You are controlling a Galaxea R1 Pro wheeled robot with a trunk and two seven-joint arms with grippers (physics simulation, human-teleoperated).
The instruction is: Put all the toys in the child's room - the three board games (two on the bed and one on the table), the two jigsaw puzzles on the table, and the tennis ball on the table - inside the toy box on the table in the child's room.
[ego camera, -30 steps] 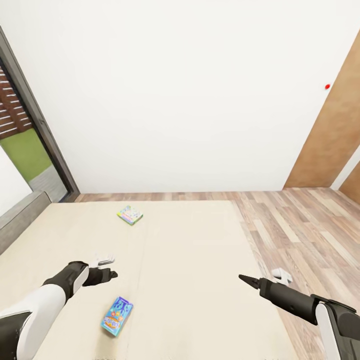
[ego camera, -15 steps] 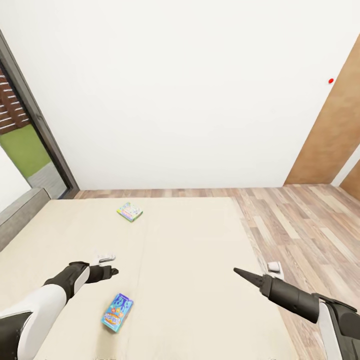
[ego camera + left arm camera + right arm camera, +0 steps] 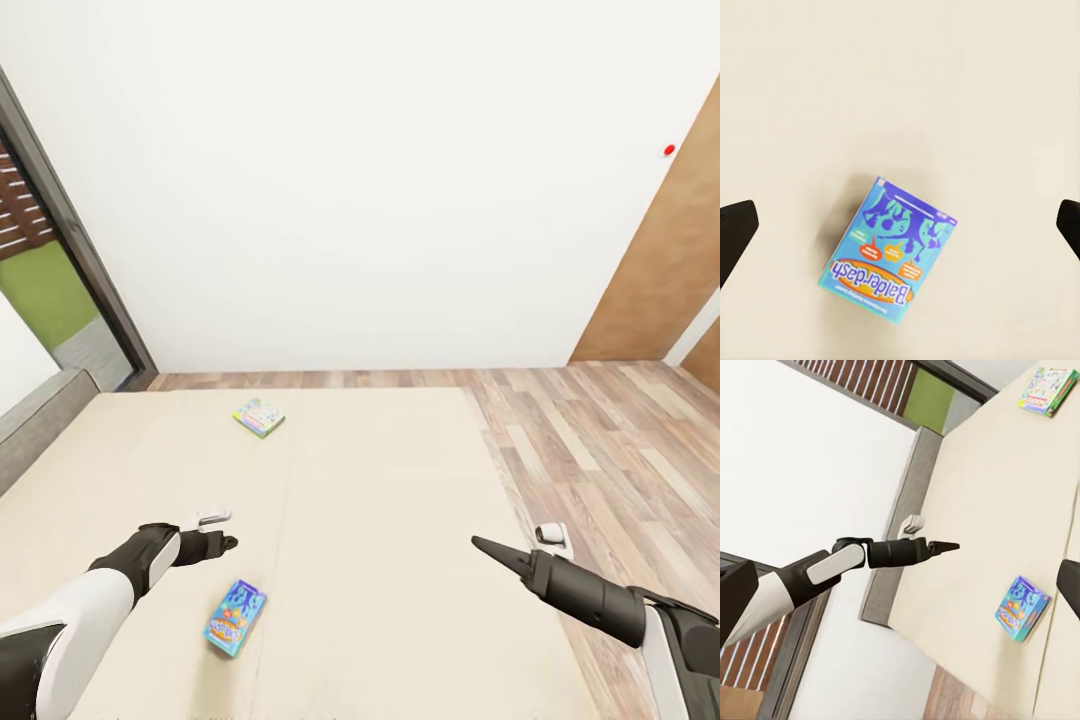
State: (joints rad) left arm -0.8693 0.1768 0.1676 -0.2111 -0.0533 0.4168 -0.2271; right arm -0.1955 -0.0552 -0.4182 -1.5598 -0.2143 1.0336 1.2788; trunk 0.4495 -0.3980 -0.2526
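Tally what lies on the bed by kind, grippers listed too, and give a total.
Blue board game: 1
Pale green board game: 1
Grippers above the bed: 2, left gripper and right gripper
Total: 2 board games, 2 grippers, 4 items

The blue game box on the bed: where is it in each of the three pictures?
Head view: the blue game box lies low and left, just below the left end effector.
Left wrist view: centre, slightly low.
Right wrist view: lower right.
Shared landmark: the cream bed.
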